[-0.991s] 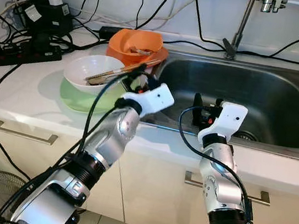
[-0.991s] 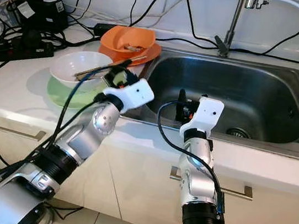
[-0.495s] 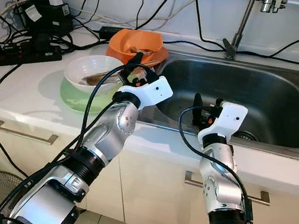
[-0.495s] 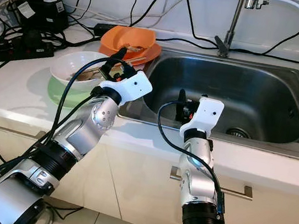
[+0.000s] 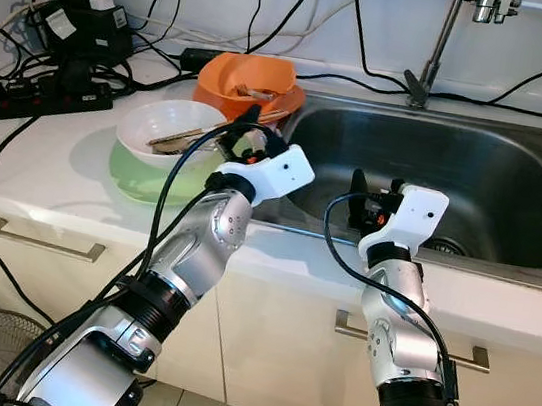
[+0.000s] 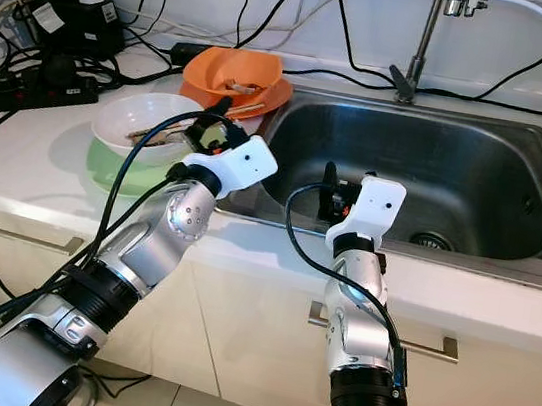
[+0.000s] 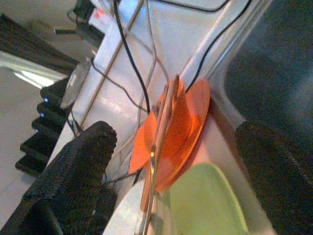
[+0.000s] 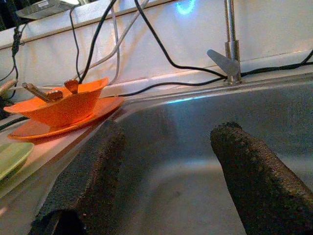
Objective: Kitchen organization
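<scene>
In the left eye view, the left gripper (image 5: 249,131) hung over the counter (image 5: 45,161) at the sink's front left corner, just beside the white bowl (image 5: 166,126); its fingers stood apart and held nothing. A pair of chopsticks (image 5: 181,137) lay across that bowl, which sat on one green plate (image 5: 138,177). Behind it one orange bowl (image 5: 245,80) sat on one orange plate (image 5: 283,104) at the sink's back left corner. The right gripper (image 5: 357,203) hovered over the front rim of the steel sink (image 5: 476,181), fingers apart and empty. Half a second before, the left gripper was in almost the same place. The right arm was unchanged.

The right eye view gave the same layout, with the faucet (image 6: 422,42) at the sink's back edge and a power strip (image 6: 25,88) among cables at the counter's far left.

In the left wrist view, two black fingers (image 7: 73,176) were spread wide, framing the orange plate (image 7: 188,127) and green plate (image 7: 208,203).

In the right wrist view, two fingers (image 8: 257,178) were parted over the basin, the orange bowl (image 8: 61,105) beyond.
</scene>
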Tool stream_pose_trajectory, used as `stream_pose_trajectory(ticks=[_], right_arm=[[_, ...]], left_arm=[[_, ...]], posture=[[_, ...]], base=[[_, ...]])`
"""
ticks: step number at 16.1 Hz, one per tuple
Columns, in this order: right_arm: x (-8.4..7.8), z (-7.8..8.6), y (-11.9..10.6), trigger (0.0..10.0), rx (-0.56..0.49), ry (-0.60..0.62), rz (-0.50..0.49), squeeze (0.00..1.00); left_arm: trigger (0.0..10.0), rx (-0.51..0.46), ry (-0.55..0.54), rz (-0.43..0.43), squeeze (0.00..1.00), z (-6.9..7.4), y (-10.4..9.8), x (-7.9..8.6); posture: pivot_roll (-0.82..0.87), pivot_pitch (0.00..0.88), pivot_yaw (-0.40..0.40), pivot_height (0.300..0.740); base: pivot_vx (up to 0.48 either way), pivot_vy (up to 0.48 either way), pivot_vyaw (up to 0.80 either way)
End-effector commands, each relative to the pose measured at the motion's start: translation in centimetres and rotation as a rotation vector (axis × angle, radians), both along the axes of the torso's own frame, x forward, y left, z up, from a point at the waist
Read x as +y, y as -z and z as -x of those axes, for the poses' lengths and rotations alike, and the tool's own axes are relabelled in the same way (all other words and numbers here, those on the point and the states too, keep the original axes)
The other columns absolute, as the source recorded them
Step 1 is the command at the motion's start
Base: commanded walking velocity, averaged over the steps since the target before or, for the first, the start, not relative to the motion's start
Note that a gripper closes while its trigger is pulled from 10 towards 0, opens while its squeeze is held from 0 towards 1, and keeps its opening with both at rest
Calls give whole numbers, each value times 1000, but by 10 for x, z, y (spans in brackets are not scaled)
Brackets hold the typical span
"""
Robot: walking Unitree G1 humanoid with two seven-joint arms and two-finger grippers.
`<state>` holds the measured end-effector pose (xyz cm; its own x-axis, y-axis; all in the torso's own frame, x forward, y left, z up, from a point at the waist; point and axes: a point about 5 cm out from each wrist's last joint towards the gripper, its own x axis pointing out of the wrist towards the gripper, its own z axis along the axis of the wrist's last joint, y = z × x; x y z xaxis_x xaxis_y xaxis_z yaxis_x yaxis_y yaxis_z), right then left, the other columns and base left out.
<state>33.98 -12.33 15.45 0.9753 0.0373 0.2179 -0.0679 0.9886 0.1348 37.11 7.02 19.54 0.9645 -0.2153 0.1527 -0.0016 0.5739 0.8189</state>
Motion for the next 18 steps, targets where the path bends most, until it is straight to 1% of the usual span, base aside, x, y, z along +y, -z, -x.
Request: stream_pose_trajectory(ticks=[1,7,8,9,10,13,18], right_arm=[[3,-2,-4,10000,-14,-11,-7,0],[3,-2,-4,10000,-15,-11,-7,0],[3,-2,-4,10000,-15,-9,-7,0],[3,-2,-4,10000,-15,-9,-7,0],[3,-1,-4,10000,-13,-8,-7,0],[3,-1,-3,10000,-12,-8,-6,0],[3,-1,-3,10000,-11,-9,-6,0]], left_arm=[[10000,10,-44,-2,0,-5,-1,8],[10000,19,-75,-5,0,-11,-2,9],[9451,20,-70,1,0,-12,-1,8],[5216,20,-68,2,0,-12,-1,7],[1529,22,-68,10,0,-12,-1,7],[0,35,-73,22,0,-13,2,7],[0,39,-66,26,0,-14,3,6]], posture=[[59,10,80,740],[53,8,80,740],[50,8,81,740],[50,9,81,740],[50,10,81,740],[49,11,79,740],[48,9,79,740]], base=[[0,0,0],[0,0,0],[0,0,0],[0,0,0],[0,0,0],[0,0,0],[0,0,0]])
